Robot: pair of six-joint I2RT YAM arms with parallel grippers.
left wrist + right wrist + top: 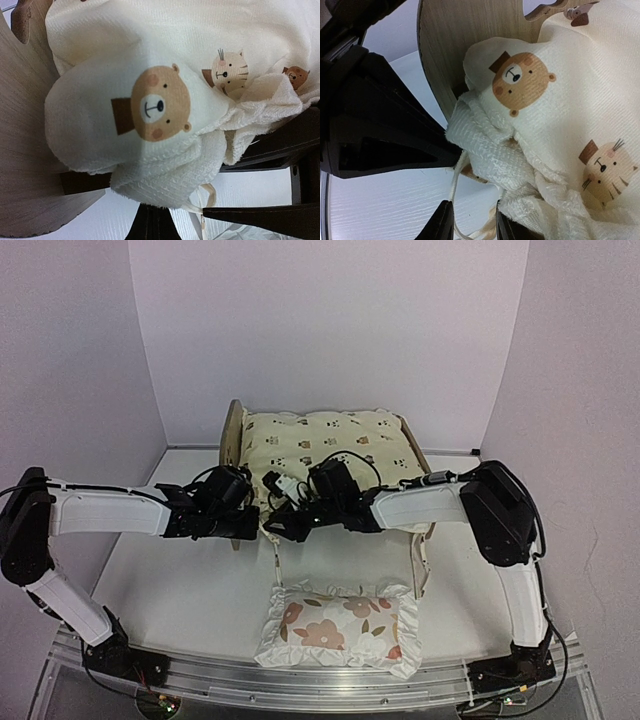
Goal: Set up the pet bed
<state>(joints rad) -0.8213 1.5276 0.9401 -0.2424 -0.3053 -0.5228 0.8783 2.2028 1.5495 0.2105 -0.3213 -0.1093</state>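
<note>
The light-wood pet bed [232, 432] stands at the back centre, and the cream animal-print cushion [330, 445] lies on it. My left gripper [258, 527] is shut on a thin tie string at the cushion's near-left corner [165, 175], beside the wooden headboard [25, 125]. My right gripper [280, 527] faces it from the right. In the right wrist view its fingers [442, 222] stand a little apart, with a thin tie string [451, 190] running down between them. One finger touches the bunched cushion edge [490, 160]. The bed's striped base is hidden under the cushion.
A small white ruffled pillow [340, 625] with red-brown flowers lies on the white table [170, 580] near the front edge, between the two arm bases. Pale walls close in the back and both sides.
</note>
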